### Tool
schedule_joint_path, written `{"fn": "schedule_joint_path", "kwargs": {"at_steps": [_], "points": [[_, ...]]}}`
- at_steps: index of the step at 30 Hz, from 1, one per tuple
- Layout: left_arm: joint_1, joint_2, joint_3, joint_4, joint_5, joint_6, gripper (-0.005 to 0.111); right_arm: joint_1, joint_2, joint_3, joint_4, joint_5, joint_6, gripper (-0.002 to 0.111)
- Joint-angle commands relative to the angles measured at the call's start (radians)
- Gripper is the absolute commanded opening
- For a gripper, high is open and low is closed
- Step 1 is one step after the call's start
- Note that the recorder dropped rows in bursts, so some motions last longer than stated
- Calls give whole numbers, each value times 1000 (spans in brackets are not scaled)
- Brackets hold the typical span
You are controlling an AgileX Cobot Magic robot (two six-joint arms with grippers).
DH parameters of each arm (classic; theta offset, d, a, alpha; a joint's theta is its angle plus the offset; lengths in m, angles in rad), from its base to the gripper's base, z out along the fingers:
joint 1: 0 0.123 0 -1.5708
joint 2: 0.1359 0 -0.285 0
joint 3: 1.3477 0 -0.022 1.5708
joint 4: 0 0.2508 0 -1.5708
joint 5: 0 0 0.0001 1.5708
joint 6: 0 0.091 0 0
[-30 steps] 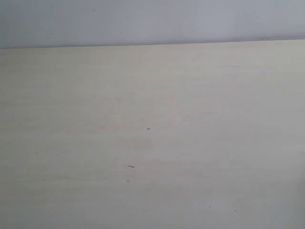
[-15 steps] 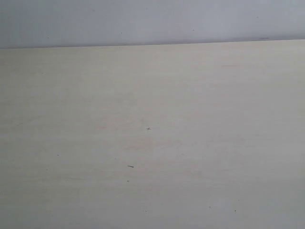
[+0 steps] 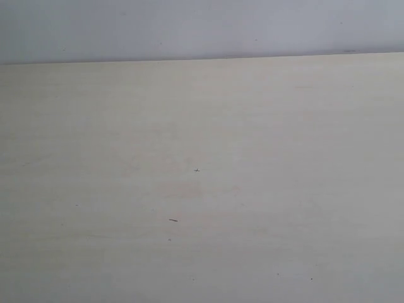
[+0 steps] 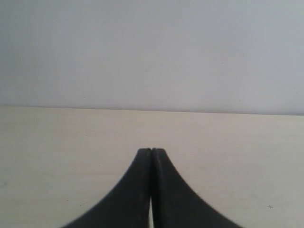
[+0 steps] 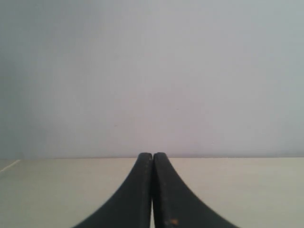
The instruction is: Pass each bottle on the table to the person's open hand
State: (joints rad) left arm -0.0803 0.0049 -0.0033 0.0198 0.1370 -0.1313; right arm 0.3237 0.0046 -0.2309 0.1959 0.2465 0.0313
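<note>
The pale beige wood-grain table (image 3: 252, 158) fills the exterior view, with only a few tiny dark specks on it. The bottles and the person's open hand are out of view in every frame. Neither arm shows in the exterior view. In the left wrist view my left gripper (image 4: 151, 150) is shut, its black fingers pressed together with nothing between them, above the table (image 4: 57, 156). My right gripper (image 5: 152, 154) is likewise shut and empty, over the table (image 5: 247, 190).
A plain grey-white wall (image 3: 202, 28) rises behind the table's far edge (image 3: 202, 59). The same wall (image 4: 152, 52) fills the upper half of both wrist views.
</note>
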Motion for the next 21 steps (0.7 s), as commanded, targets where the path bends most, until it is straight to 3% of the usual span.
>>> {"fn": "schedule_joint_path", "kwargs": {"at_steps": [1, 6, 8, 10, 21], "points": [[0, 2, 3, -9, -11, 2, 0, -177, -5, 47, -23, -37, -99, 0], [0, 2, 3, -9, -11, 2, 0, -319, -5, 206, -19, -211, -95, 0], [0, 2, 3, -9, -11, 2, 0, -330, -5, 231, -19, -265, -91, 0], [0, 2, 3, -9, -11, 2, 0, -331, -5, 231, -35, -194, -93, 0], [0, 2, 3, -9, -11, 2, 0, -331, -5, 231, -38, -192, -86, 0]]}}
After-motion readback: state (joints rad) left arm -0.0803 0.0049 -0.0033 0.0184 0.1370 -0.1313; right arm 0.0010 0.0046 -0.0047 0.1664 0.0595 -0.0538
